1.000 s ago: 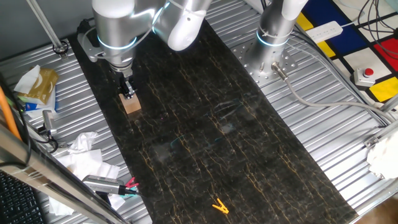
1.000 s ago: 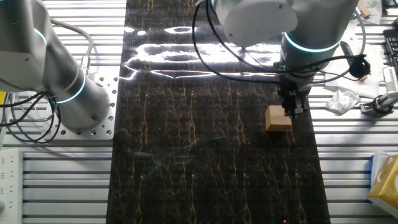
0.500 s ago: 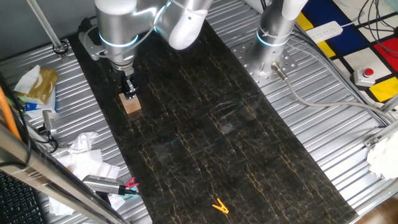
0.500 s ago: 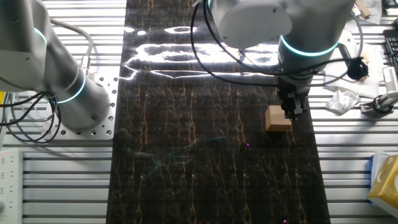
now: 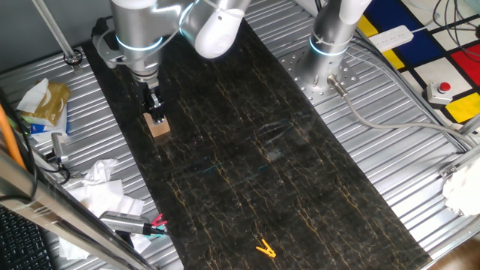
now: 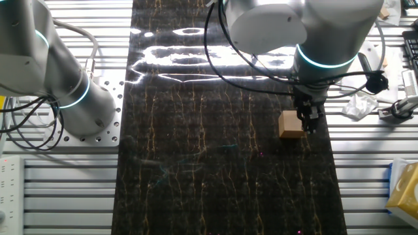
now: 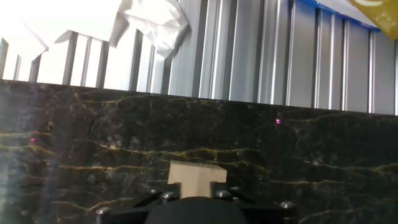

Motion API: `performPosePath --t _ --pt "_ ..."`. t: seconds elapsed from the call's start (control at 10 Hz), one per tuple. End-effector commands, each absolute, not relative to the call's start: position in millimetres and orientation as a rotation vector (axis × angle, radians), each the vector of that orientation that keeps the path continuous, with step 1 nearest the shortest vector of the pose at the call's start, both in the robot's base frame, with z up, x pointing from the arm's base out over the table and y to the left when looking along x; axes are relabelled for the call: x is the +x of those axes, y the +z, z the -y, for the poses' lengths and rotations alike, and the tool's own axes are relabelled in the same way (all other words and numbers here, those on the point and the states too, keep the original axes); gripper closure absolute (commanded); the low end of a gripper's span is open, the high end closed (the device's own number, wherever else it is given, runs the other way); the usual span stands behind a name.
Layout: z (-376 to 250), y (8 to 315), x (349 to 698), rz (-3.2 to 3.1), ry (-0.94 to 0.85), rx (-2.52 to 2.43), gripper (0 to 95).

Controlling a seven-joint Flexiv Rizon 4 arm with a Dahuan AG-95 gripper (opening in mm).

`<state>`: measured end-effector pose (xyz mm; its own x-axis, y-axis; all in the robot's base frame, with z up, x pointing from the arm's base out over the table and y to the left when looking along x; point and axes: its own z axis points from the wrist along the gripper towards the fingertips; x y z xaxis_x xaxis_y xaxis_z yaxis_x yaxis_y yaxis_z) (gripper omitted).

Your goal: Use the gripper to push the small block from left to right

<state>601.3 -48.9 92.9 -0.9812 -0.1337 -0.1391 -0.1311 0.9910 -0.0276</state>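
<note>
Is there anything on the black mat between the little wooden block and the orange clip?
No. In one fixed view, only bare dark marbled mat stretches from the small block, by the pincer, down to the orange clip.

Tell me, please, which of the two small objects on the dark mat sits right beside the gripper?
The small block, a plain tan wooden cube, sits against the gripper. The orange clip lies alone at the mat's opposite end.
</note>
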Motion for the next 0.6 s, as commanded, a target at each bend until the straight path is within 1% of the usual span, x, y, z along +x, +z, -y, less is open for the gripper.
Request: performPosePath --t 0.1,0.6 --pt "48.6 93.3 600.7 -2.987 -0.02 -0.207 0.0" --pt "48.6 93.3 600.7 -2.975 -0.01 -0.231 0.0"
